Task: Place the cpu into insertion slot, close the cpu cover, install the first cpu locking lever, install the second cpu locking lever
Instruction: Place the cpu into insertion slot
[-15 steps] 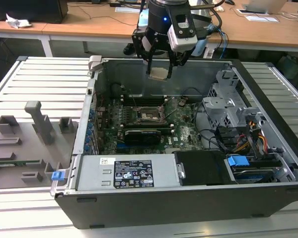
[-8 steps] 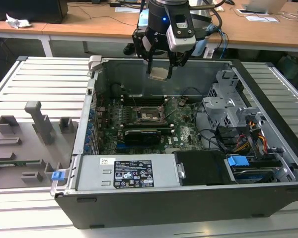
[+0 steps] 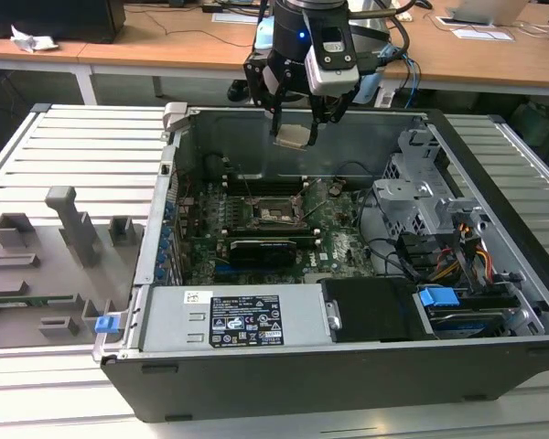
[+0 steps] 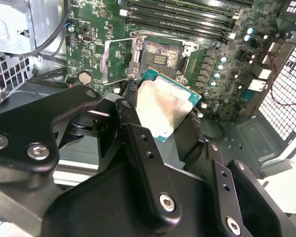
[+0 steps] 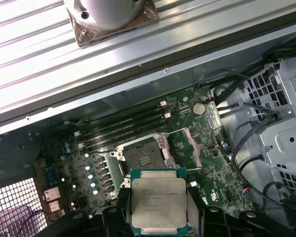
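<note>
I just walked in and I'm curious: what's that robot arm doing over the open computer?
The arm's end effector is holding the cpu, a small flat square chip, in the air above the open computer case. In both wrist views the chip sits pinched in its grip. Down on the green board, the insertion slot is empty, and the cpu cover is swung open beside it. So the chip is not in its place yet.
</note>
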Available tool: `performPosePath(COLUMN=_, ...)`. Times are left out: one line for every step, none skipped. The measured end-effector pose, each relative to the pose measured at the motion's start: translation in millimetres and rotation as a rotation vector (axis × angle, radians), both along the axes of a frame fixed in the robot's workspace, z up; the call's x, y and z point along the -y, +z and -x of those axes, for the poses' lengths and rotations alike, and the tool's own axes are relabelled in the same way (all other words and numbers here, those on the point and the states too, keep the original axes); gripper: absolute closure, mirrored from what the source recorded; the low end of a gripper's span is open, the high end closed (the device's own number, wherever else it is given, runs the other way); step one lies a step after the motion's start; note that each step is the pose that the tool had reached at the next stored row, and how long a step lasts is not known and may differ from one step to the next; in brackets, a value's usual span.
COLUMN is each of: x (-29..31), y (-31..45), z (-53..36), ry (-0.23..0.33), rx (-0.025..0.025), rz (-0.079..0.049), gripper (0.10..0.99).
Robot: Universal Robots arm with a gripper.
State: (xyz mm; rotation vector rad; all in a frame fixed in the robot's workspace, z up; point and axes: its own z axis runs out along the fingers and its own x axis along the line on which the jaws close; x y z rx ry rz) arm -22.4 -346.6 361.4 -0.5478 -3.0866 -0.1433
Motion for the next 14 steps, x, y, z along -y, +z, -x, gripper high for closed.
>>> performPosePath(x=0.0, y=0.0, z=0.0, ry=-0.003, rx=0.0, rz=0.0, gripper=0.545)
performPosePath(x=0.0, y=-0.1, z=0.0, ry=-0.007, rx=0.0, rz=0.0, gripper=0.545)
performPosePath(x=0.0, y=-0.1, z=0.0, ry=-0.012, rx=0.0, rz=0.0, gripper=0.545)
performPosePath(x=0.0, y=-0.2, z=0.0, ry=-0.015, rx=0.0, rz=0.0, gripper=0.545)
performPosePath(x=0.0, y=-0.2, z=0.0, ry=-0.018, rx=0.0001, rz=0.0, gripper=0.545)
performPosePath(x=0.0, y=-0.3, z=0.0, ry=-0.021, rx=0.0, rz=0.0, gripper=0.545)
performPosePath(x=0.0, y=-0.3, z=0.0, ry=-0.024, rx=0.0, rz=0.0, gripper=0.545)
performPosePath(x=0.0, y=-0.4, z=0.0, ry=-0.029, rx=0.0001, rz=0.0, gripper=0.545)
performPosePath(x=-0.1, y=-0.4, z=0.0, ry=-0.034, rx=0.0001, rz=0.0, gripper=0.545)
performPosePath(x=-0.1, y=-0.4, z=0.0, ry=-0.039, rx=0.0001, rz=0.0, gripper=0.545)
performPosePath(x=-0.1, y=-0.5, z=0.0, ry=-0.047, rx=0.0, rz=0.0, gripper=0.545)
performPosePath(x=-0.1, y=-0.5, z=0.0, ry=-0.051, rx=0.0, rz=0.0, gripper=0.545)
performPosePath(x=-0.1, y=-0.5, z=0.0, ry=-0.056, rx=0.0, rz=0.0, gripper=0.545)
performPosePath(x=-0.1, y=-0.7, z=0.0, ry=-0.064, rx=0.0001, rz=0.0, gripper=0.545)
